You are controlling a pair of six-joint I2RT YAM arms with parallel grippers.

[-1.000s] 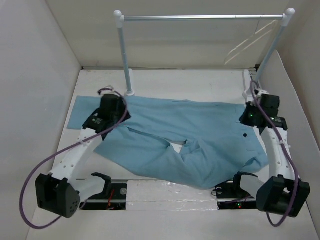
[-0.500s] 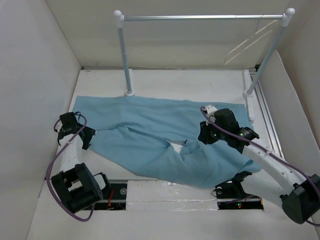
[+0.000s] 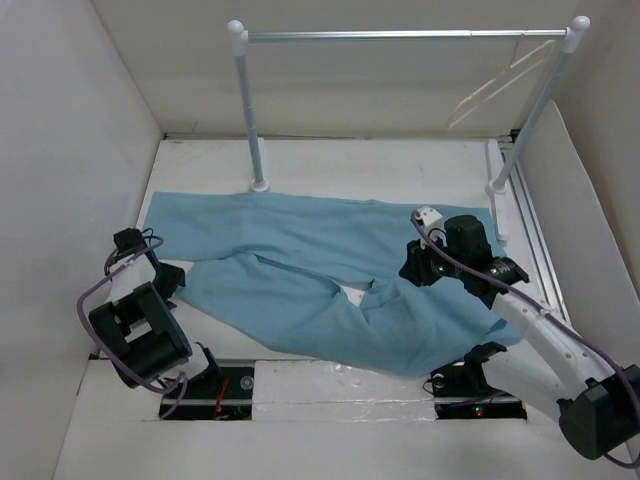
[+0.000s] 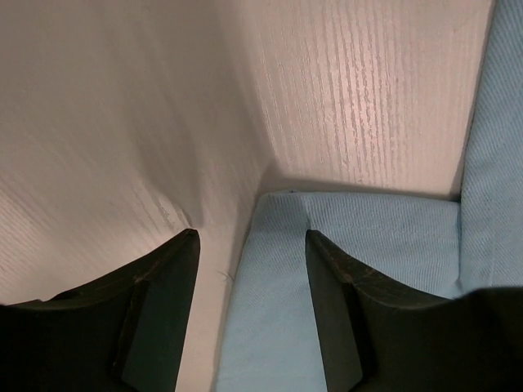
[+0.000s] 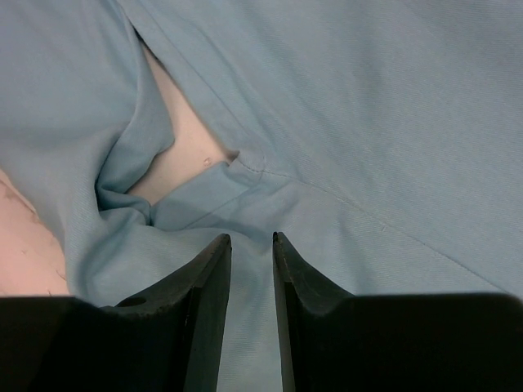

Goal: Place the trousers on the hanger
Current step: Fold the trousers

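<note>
The right arm (image 3: 535,335) covers part of the trousers (image 3: 300,240) at the waist; the hanger (image 3: 487,80) shows only faintly.

L gripper (image 3: 168,282) left the middle of the trousers (image 3: 300,235) and swung out to the left side. It's now by the near leg's cuff, w/ its arm folded back toward the base. R gripper (image 3: 418,266) came in from the far-right edge to over the crotch, then shifted slightly right.
</note>
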